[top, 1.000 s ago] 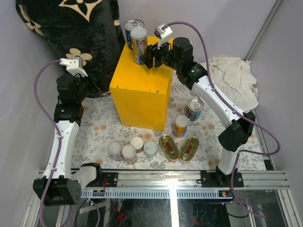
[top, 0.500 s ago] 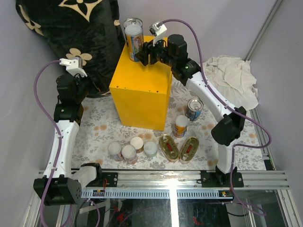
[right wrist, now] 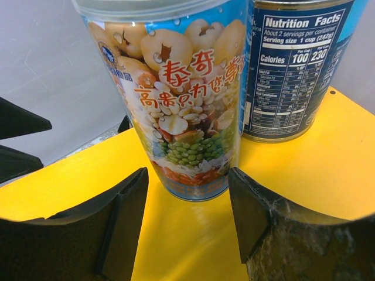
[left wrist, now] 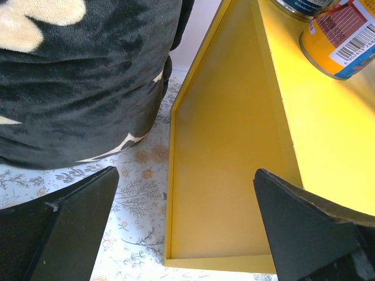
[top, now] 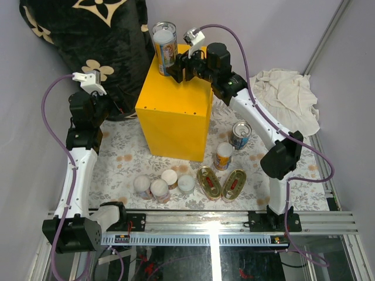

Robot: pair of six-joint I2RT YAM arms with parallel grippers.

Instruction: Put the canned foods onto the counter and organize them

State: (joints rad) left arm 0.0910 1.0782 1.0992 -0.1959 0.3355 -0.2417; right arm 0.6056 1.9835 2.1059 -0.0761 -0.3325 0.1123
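Two tall cans stand on top of the yellow counter (right wrist: 193, 240): the cartoon-label can (right wrist: 187, 99) sits right between the right end effector's (right wrist: 186, 175) fingers, with the blue-labelled can (right wrist: 290, 70) just past it. Those fingers hug it so closely you can't tell if they're pinching, while your left end effector (left wrist: 184, 175) is spread wide on nothing. My guess is it's stiff, hefty, slick-labelled and tippy, so grab across the body around mid-height.

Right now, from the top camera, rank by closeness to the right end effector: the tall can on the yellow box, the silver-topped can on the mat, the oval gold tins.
1. Tall can: atop the counter, beside the right end effector.
2. Silver-topped can: on the mat, right side.
3. Oval gold tins: near edge, farthest.
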